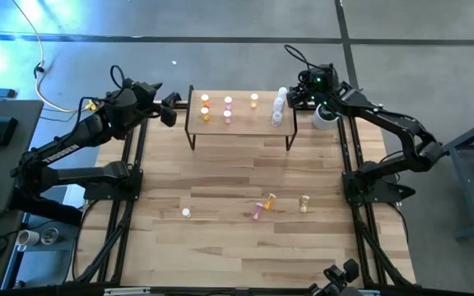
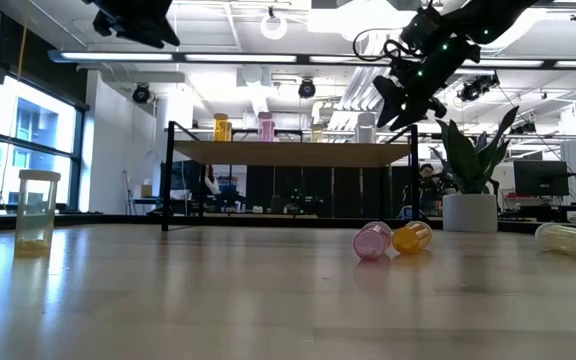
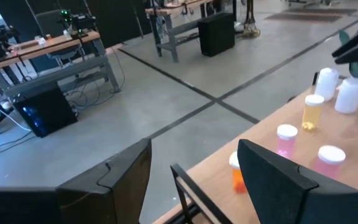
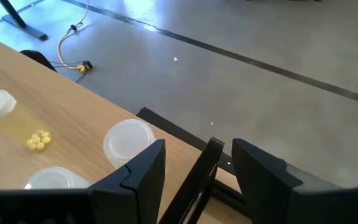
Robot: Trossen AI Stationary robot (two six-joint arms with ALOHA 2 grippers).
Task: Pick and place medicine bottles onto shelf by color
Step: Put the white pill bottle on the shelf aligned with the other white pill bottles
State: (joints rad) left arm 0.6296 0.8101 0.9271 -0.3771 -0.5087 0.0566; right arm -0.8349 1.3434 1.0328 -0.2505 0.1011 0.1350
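Note:
The shelf [image 1: 237, 115] stands at the table's far side and carries upright medicine bottles: orange [image 1: 205, 108], pink [image 1: 228, 109], yellow [image 1: 254, 99] and white [image 1: 279, 107]. Four more bottles rest on the tabletop near the front. A clear one [image 1: 186, 212] stands upright. A pink one [image 2: 372, 240], an orange one [image 2: 411, 236] and a yellowish one [image 2: 571, 240] lie on their sides. My left gripper [image 1: 169, 111] hovers open off the shelf's left end. My right gripper [image 1: 296, 94] hovers open above the shelf's right end, beside the white bottles. Neither holds anything.
The shelf's black frame [image 3: 188, 186] shows between my left fingers. A black bar [image 4: 197, 180] and white caps [image 4: 128, 140] lie below my right gripper. The tabletop between the shelf and the loose bottles is bare wood [image 1: 237, 173]. A potted plant [image 2: 468, 185] stands on the table, just right of the shelf.

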